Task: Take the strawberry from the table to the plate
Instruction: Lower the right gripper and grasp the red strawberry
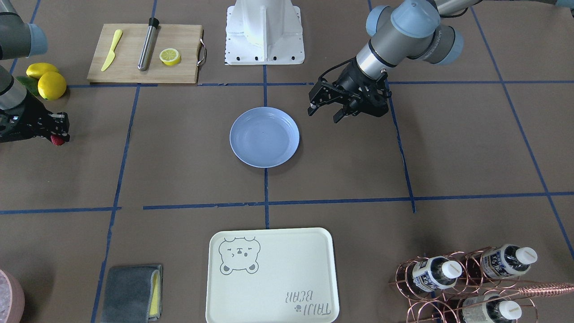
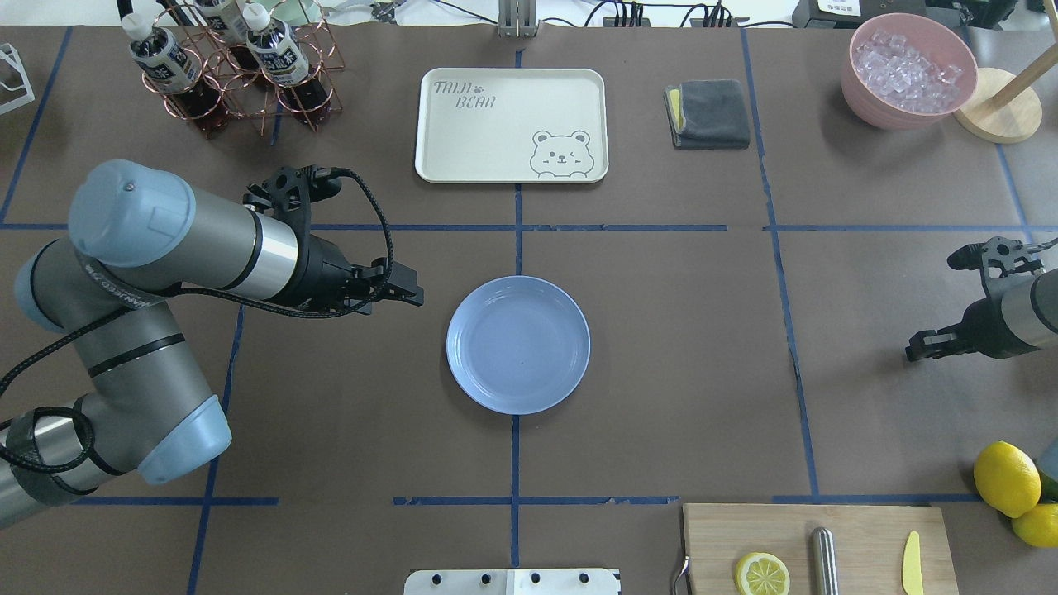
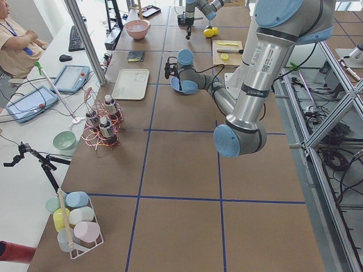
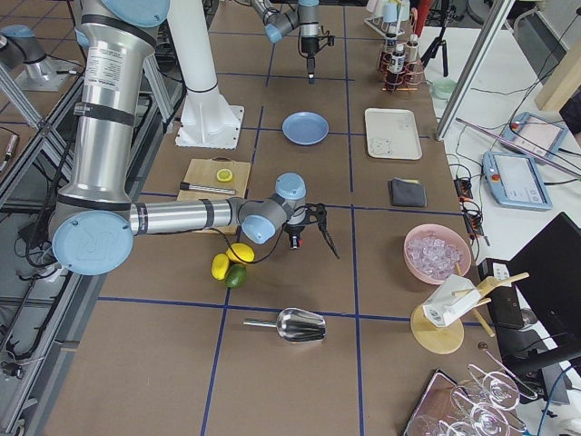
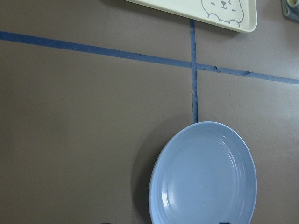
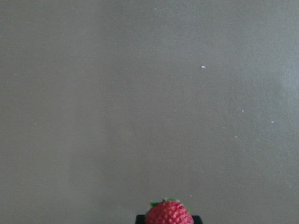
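Note:
The strawberry (image 1: 57, 140) is a small dark-red berry at the tip of my right gripper (image 1: 60, 134), far to the side of the table (image 1: 188, 179). In the right wrist view the strawberry (image 6: 169, 214) sits between the fingertips at the bottom edge, and the gripper is shut on it. The light blue plate (image 1: 264, 138) lies empty at the table's centre, well away from the berry. My left gripper (image 1: 323, 115) hovers open just beside the plate (image 2: 518, 345), nothing between its fingers. The left wrist view looks down on the plate (image 5: 203, 175).
Two lemons (image 1: 47, 80) lie just behind my right gripper. A cutting board (image 1: 145, 54) carries a lemon half, a yellow knife and a metal rod. A cream bear tray (image 1: 271, 276), grey cloth (image 1: 130, 294), bottle rack (image 1: 471, 280) and ice bowl (image 2: 909, 70) line the far side.

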`<state>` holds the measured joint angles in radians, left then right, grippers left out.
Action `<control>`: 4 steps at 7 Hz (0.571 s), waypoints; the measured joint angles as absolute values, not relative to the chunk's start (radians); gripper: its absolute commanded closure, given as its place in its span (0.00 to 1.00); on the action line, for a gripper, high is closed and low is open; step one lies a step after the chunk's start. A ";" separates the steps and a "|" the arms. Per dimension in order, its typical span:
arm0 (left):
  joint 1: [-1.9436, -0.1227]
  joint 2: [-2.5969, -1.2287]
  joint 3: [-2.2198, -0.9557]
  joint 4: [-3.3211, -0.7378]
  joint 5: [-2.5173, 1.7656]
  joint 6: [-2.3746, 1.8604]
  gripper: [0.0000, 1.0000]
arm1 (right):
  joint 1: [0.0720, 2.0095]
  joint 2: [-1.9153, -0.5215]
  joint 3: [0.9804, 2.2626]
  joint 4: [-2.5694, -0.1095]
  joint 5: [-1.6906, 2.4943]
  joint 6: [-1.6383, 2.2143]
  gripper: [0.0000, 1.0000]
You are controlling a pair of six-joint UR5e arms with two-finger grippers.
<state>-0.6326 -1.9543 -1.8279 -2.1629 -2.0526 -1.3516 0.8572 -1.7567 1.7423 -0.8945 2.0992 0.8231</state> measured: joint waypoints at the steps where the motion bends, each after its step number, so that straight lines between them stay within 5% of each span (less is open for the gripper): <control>1: -0.633 -1.955 -1.830 -2.163 -2.053 -1.352 0.17 | 0.861 -1.757 1.776 -0.895 2.097 0.829 1.00; 4: -0.671 -1.942 -1.857 -2.161 -2.083 -1.346 0.17 | 0.850 -1.663 1.864 -0.899 2.095 1.035 1.00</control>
